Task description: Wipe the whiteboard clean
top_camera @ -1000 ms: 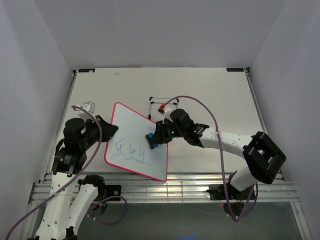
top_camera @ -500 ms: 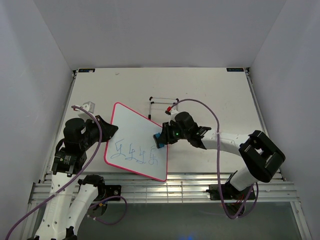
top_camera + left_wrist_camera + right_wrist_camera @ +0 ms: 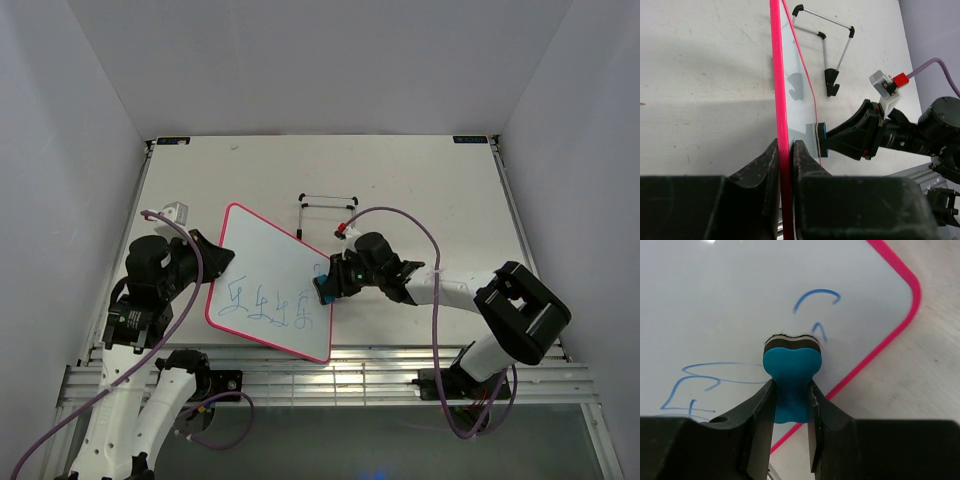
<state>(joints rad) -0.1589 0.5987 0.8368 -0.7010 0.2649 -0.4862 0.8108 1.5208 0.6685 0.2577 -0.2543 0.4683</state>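
From above, the whiteboard (image 3: 262,285) lies at an angle on the left half of the tabletop (image 3: 430,180). The left fingers (image 3: 214,262) clamp its left edge, and that side looks raised. The right fingers (image 3: 331,283) hold a small blue eraser (image 3: 323,288). Over the last second the eraser has slid from further in on the board out to its right edge, where it now sits just inside the pink frame. The blue writing (image 3: 268,305) along the lower part looks much as it did a second ago, and the board itself has barely moved. A wire stand (image 3: 327,206) sits behind, apart from both arms.

In the left wrist view the board is seen edge-on, with the two fingers closed narrow on its pink frame (image 3: 775,75). The eraser (image 3: 821,138) presses flat against the far side near the rim.

In the right wrist view the fingers pinch the eraser's waist tightly, and its felt face meets the glossy surface. A blue arc (image 3: 816,295) and a small tick lie just ahead of it. More strokes (image 3: 695,385) trail off to the left, and the frame's rounded corner is close on the right.

My reading is that this stroke has run to the edge and cleared little. Most of the writing remains, so the wiping is at an early stage. The next pass likely needs to come back left across the strokes.
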